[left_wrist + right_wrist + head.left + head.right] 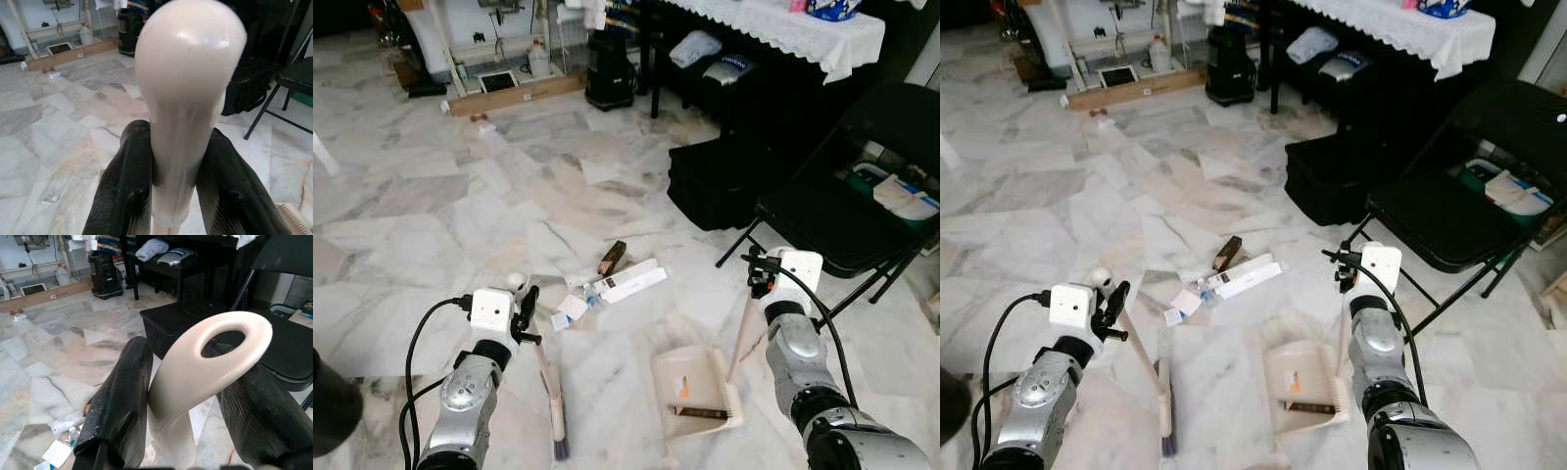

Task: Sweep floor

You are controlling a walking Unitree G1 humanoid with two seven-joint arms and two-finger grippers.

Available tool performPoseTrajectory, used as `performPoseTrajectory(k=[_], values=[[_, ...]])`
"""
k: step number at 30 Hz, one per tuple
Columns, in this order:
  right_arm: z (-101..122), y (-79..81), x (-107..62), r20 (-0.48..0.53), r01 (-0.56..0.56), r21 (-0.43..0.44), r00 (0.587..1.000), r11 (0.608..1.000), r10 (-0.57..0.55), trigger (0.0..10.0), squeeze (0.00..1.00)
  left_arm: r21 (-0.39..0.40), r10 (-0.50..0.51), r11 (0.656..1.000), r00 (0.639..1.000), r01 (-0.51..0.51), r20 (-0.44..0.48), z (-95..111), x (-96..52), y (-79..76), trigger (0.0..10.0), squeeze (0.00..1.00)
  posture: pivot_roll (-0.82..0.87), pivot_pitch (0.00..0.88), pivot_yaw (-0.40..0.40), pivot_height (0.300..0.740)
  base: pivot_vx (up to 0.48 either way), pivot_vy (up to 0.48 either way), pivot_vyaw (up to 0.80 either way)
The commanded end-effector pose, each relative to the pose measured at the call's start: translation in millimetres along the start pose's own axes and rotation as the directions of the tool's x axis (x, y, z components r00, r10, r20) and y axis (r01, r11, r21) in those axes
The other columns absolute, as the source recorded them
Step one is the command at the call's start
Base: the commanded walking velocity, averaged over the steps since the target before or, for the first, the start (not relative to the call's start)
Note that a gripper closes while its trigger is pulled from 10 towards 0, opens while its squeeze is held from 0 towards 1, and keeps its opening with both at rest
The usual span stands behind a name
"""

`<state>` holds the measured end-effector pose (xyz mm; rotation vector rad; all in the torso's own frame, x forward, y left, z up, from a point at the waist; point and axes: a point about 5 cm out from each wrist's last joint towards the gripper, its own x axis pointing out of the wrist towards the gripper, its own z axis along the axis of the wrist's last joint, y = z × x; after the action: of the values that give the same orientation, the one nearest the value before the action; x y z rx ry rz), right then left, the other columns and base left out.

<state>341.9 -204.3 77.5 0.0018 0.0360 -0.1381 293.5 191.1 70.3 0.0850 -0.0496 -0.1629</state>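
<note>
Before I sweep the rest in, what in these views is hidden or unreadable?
- Head views: print on the white flat carton and scraps is too small to read.
- Head views: the cream plastic dustpan wall hides part of the dark piece inside it.
- Left wrist view: the cream rounded brush handle blocks the floor ahead.
- Right wrist view: the cream looped dustpan handle and jaws hide the pan.

Both silver arms reach forward and down from the bottom of the head views, each wrist topped by a small white camera box. The left gripper (527,311) has its two long black fingers (128,191) pressed against the sides of a cream broom handle (188,98) (rounded knob above them). The right gripper (759,274) clamps the cream looped dustpan handle (215,362).
</note>
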Motion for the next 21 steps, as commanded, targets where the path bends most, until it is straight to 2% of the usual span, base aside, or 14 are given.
performPoseTrajectory(k=[1,9,16,21], values=[[5.3,-2.1,1.7,0.028,0.004,-0.008,1.000,1.000,-0.004,10.0,0.00,0.004,-0.010,1.000,1.000,0.010,-0.007,0.4,0.1,-0.2,10.0,0.00,0.08,0.069,0.004,0.740,0.000,0.000,0.00],[-0.6,-6.0,-1.1,0.002,0.036,-0.010,0.999,0.999,-0.036,10.0,0.00,0.007,-0.009,1.000,1.000,0.009,-0.008,0.4,0.2,0.3,10.0,0.00,0.08,0.075,0.007,0.740,0.000,0.000,0.00],[-3.0,-13.5,-1.7,-0.023,0.113,0.009,0.993,0.994,-0.113,10.0,0.00,0.007,-0.011,1.000,1.000,0.011,-0.008,0.7,0.5,0.6,10.0,0.00,0.07,0.077,0.010,0.740,0.000,0.000,0.00],[-7.0,-21.0,-3.7,-0.053,0.191,0.072,0.981,0.979,-0.188,10.0,0.00,0.007,-0.014,1.000,1.000,0.014,-0.008,0.8,0.9,0.2,10.0,0.00,0.07,0.078,0.014,0.740,0.000,0.000,0.00]])
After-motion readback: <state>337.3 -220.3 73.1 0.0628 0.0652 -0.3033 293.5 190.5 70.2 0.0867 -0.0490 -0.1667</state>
